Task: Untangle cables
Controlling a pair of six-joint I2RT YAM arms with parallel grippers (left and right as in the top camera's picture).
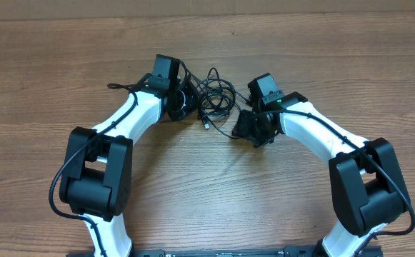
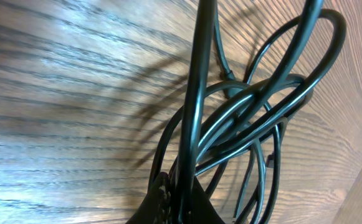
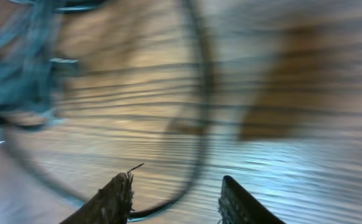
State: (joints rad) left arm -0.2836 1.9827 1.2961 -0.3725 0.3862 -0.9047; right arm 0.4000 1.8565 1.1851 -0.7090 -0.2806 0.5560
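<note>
- Overhead view: a brown wood-grain surface (image 1: 50, 57) carries the tangle of thin black cables (image 1: 218, 96), lying between both arms, within reach of each.
- Left gripper (image 1: 189, 101), pressed together, pinches one strand, apparently anchoring the bundle.
- Right gripper (image 3: 177, 202) stands spread, holding nothing.

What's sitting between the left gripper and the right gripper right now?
Only the cables, a tangle of black loops on the table, between the left gripper and the right gripper. The overhead view shows it.
</note>
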